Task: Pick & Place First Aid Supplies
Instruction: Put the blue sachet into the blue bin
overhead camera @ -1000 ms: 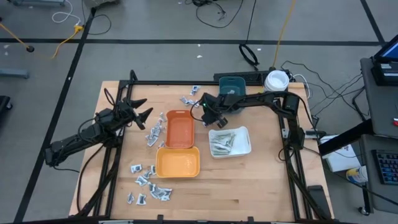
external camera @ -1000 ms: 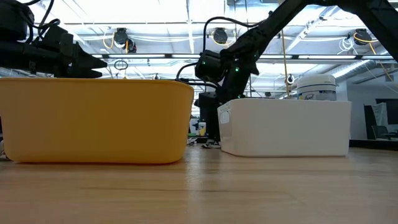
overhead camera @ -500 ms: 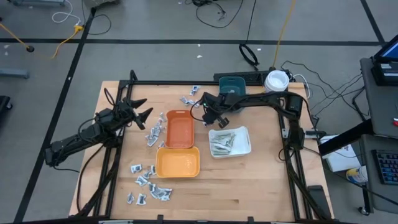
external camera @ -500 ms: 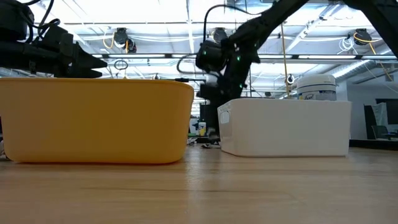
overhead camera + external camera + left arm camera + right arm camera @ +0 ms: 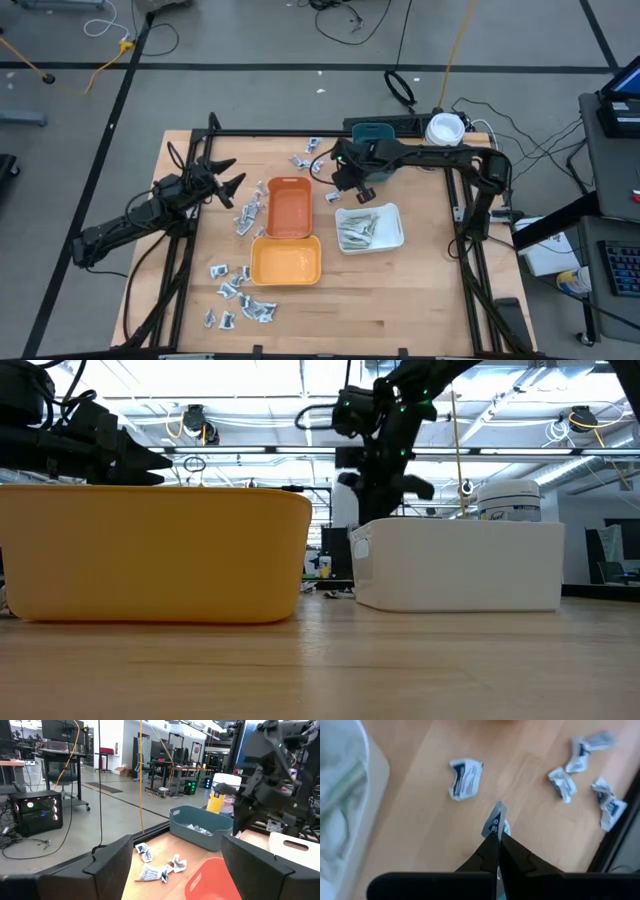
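My right gripper [image 5: 496,836] hangs over the far middle of the table [image 5: 348,178], shut on a silvery-white sachet with blue marks [image 5: 495,820]. It is between the teal tray [image 5: 372,135] and the white tray [image 5: 370,227], which holds pale green-white strips. Another sachet [image 5: 465,777] lies flat on the wood below it. More sachets lie near the far edge [image 5: 305,158], left of the red-orange tray [image 5: 245,215], and by the near edge [image 5: 240,295]. My left gripper [image 5: 225,175] waits open, raised at the table's left. My right gripper pinches the sachet between its two fingertips, coming from above and pointing down. The sachet's edge [image 5: 496,815] sticks out past the fingertips. It is lifted clear of the table.
A red-orange tray [image 5: 288,208] and a yellow-orange tray [image 5: 285,262] stand end to end at the table's middle. A white tub with a blue label [image 5: 443,130] stands at the far right beside the teal tray. Black frame rails run along the table's sides.
My right gripper has risen from the table near the red-orange tray's far right corner, shifting a little toward the table's right and far side, with the sachet lifted clear between its fingers. The left arm has kept still.
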`<state>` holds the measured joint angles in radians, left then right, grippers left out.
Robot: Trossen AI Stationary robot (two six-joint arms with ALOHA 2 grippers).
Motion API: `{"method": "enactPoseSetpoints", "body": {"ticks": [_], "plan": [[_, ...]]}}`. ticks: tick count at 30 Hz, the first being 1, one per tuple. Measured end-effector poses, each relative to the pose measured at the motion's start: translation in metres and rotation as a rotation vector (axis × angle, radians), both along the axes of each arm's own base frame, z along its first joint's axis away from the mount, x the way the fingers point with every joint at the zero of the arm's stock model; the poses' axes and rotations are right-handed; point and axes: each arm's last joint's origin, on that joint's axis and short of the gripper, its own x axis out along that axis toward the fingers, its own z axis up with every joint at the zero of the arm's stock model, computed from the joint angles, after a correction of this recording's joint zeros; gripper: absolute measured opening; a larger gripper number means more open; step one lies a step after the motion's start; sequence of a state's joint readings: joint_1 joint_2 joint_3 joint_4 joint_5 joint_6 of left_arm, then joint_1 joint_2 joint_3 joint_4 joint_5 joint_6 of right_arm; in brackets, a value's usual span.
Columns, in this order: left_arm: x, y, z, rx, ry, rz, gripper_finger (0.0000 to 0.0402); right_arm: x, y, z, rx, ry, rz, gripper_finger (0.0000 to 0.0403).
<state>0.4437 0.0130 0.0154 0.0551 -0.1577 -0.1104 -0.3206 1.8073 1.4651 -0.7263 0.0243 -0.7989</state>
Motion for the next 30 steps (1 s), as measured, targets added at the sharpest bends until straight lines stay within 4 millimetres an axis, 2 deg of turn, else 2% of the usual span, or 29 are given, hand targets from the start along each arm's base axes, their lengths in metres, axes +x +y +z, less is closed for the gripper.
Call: {"method": "enactPoseSetpoints", "body": {"ticks": [7,12,22,30], "plan": [[0.000,0.000,0.000,0.000,0.000,0.000,0.0308,-0.021,0.007,0.016,0.107,0.051,-0.213,0.0000],[0.000,0.000,0.000,0.000,0.000,0.000,0.0308,-0.036,0.005,0.026,0.118,0.092,-0.237,0.0000],[0.000,0.000,0.000,0.000,0.000,0.000,0.0308,-0.062,-0.055,0.032,0.073,0.050,-0.338,0.0000],[0.000,0.000,0.000,0.000,0.000,-0.001,0.0308,-0.081,-0.101,0.037,0.014,-0.071,-0.441,0.0000]]}}
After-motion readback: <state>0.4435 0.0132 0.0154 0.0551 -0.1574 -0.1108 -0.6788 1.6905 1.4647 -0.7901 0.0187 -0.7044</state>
